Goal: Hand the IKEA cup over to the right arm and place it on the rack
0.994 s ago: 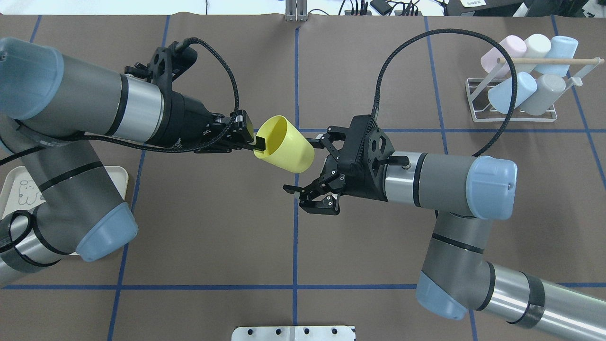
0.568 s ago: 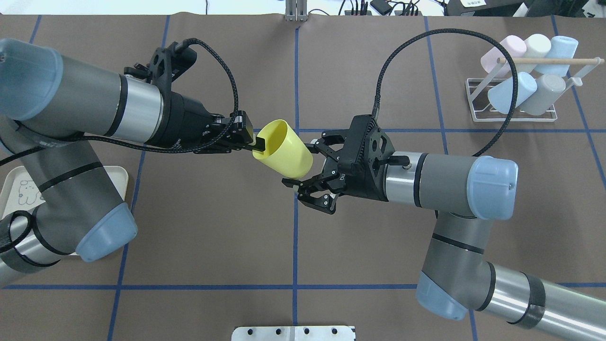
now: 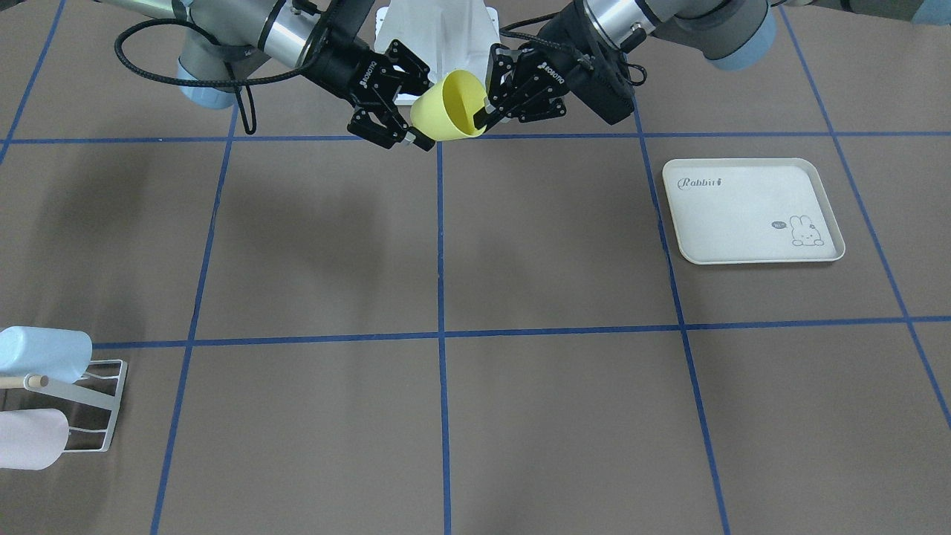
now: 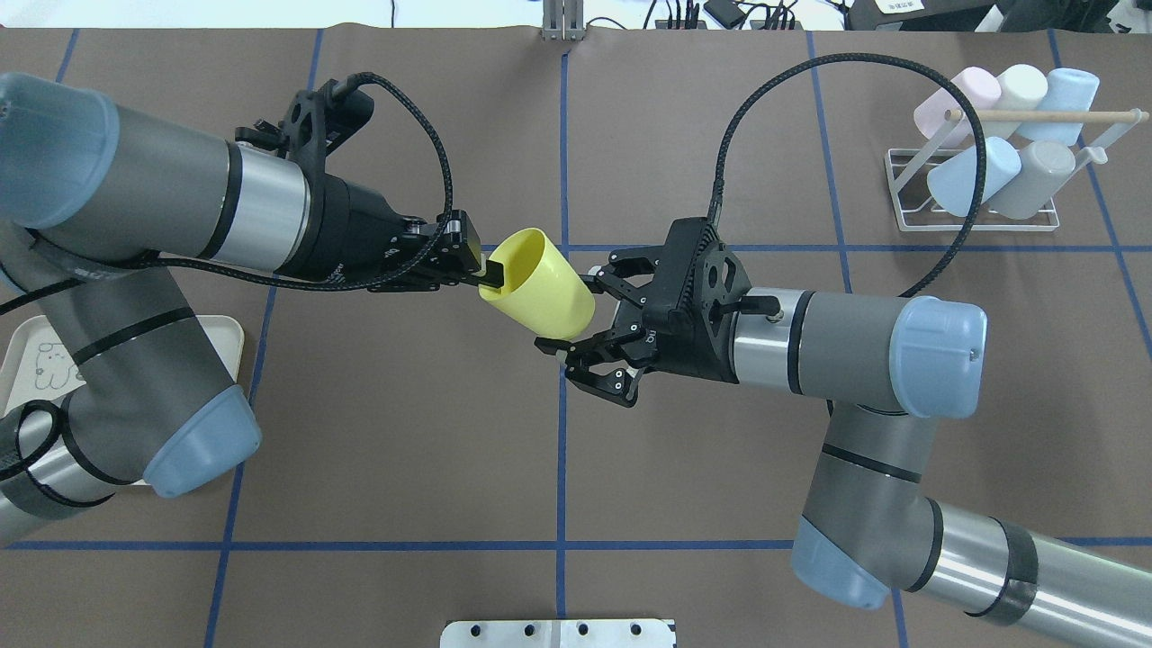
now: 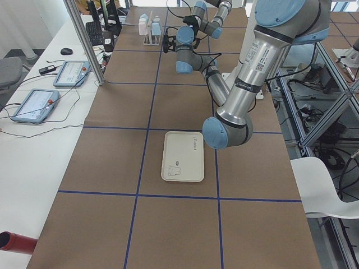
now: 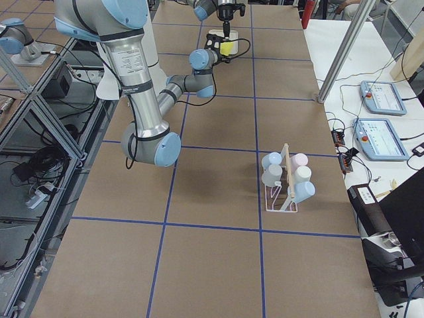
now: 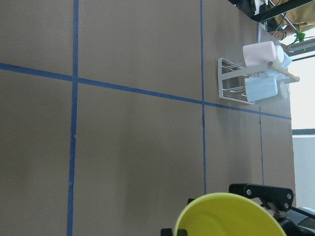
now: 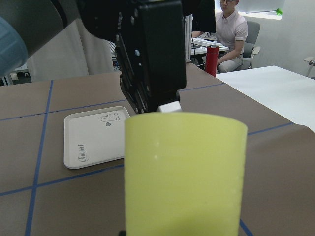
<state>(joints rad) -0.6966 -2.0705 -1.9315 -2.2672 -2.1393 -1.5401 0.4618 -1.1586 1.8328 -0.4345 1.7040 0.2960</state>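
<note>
My L gripper (image 4: 489, 270) is clamped on the cup (image 4: 544, 292) at the rim: one finger inside the mouth, the other outside the wall. The cup is yellow and held in the air over the table (image 4: 405, 405), near the centre of the overhead view. It lies tilted, with the mouth toward upper left (my L side) and the base toward lower right (my R side).

My R gripper (image 4: 572, 310) is at the base end with its jaws spread. One finger is above the base in the frame and one below, so the base sits between them. The fingers are v. close to the wall; can't tell if they touch it.

The front view shows the same thing mirrored: cup at top centre, R gripper on its left, L gripper on its right. In the R wrist view the cup wall fills the lower centre, w/ the L gripper right behind it at the top.

The rack (image 4: 976, 193) stands at upper right of the overhead view, well apart from the cup, w/ five pastel cups (image 4: 967, 175) on it. The tray (image 3: 750, 212) lies on the table, right of centre in the front view.
</note>
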